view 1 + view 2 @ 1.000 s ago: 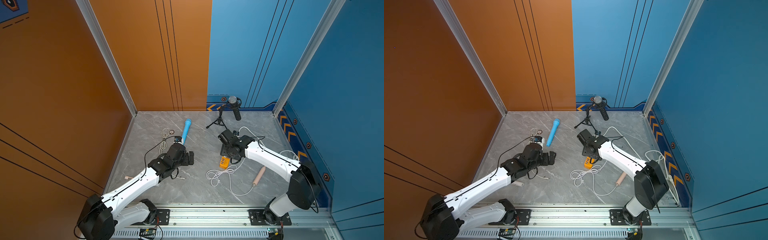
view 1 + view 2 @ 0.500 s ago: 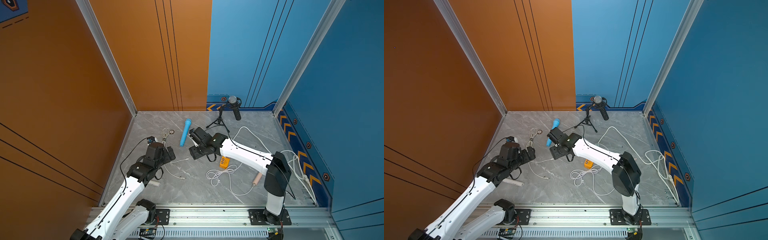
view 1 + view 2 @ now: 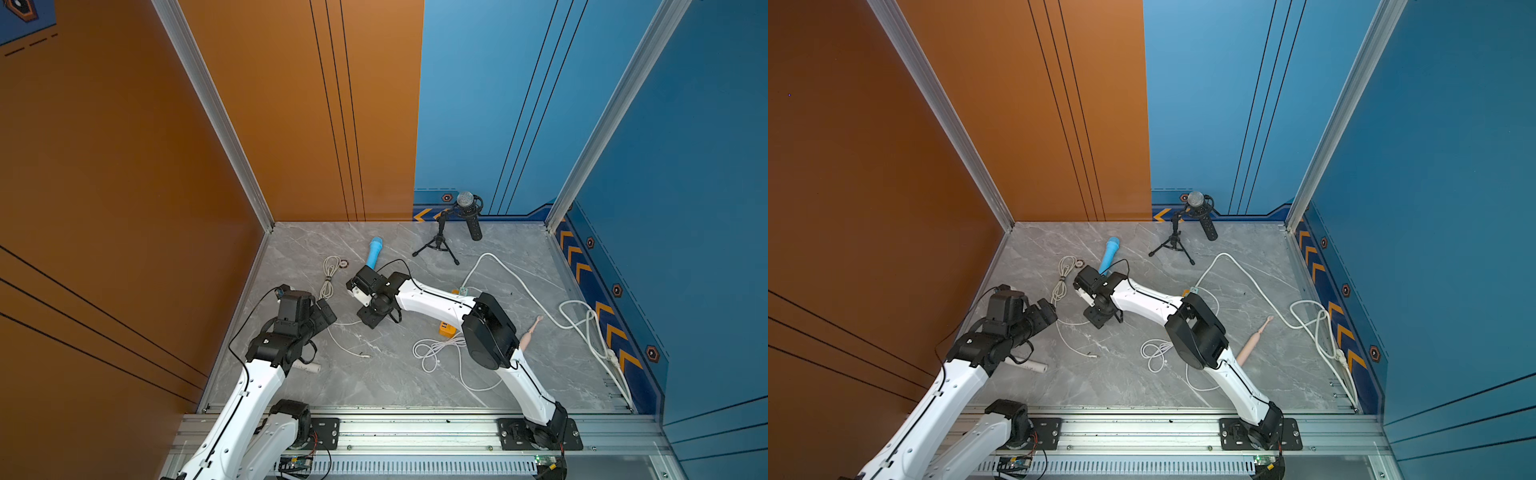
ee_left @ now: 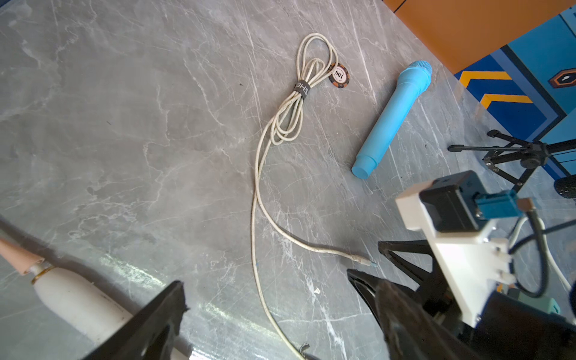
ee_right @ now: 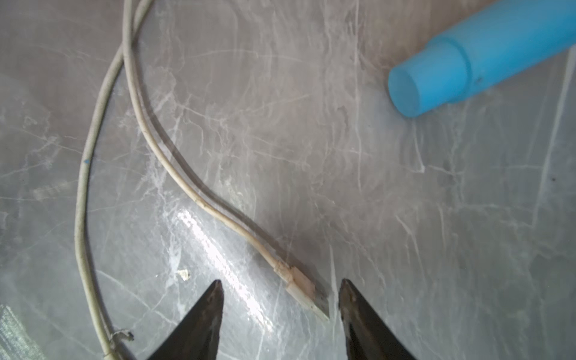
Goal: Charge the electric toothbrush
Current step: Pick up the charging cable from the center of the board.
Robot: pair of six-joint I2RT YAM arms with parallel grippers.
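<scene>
The electric toothbrush (image 4: 74, 299) (image 3: 1034, 366), a white handle with a gold ring and a pink neck, lies on the grey floor beside my left arm (image 3: 307, 367). My left gripper (image 4: 263, 279) (image 3: 326, 313) hovers open over the off-white charging cable (image 4: 255, 193), holding nothing. The cable's tied bundle (image 3: 330, 270) (image 3: 1064, 270) lies further back. My right gripper (image 5: 280, 282) (image 3: 371, 322) points down at the floor, open. The cable's plug (image 5: 304, 288) lies flat between its fingers, nearer one of them, and is not gripped.
A blue microphone (image 3: 374, 253) lies just behind the right gripper, and a black microphone on a tripod (image 3: 467, 212) stands at the back. Right of centre are a yellow block (image 3: 446, 328), a coiled white cord (image 3: 436, 349), a pink brush (image 3: 528, 334) and a thick white cable (image 3: 582, 324).
My right arm has swung left from the yellow block to the cable plug, its jaws narrowing. My left arm has drawn back to the left, still open.
</scene>
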